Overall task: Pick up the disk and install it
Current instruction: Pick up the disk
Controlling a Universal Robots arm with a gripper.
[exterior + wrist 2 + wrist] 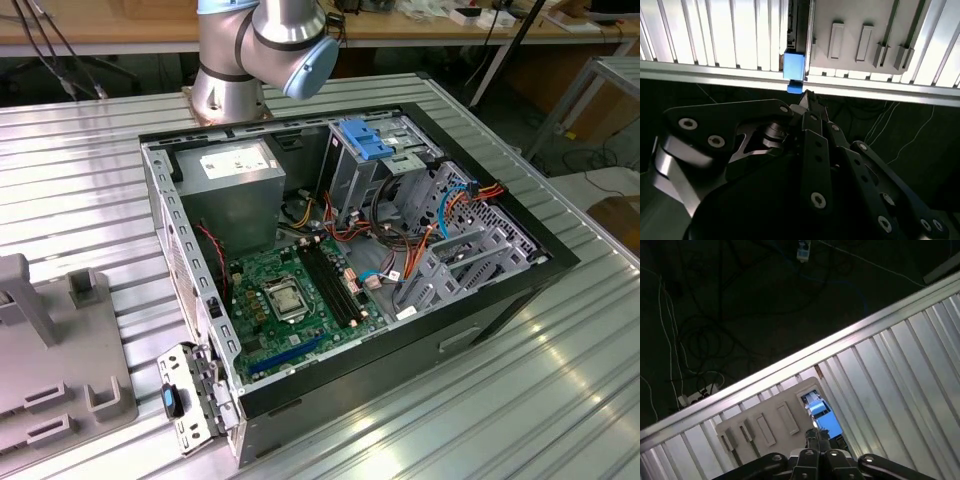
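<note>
Nothing done yet: the pincer (806,96), narrow and empty, hangs near the disk (793,66) standing in the grey holder (70,335) at the computer case's (480,322) 8 o'clock.

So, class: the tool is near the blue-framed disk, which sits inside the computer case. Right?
Not inside the case: the disk sits in the grey holder plate on the ribbed table, as the second wrist view shows. The tool is near it.
</note>
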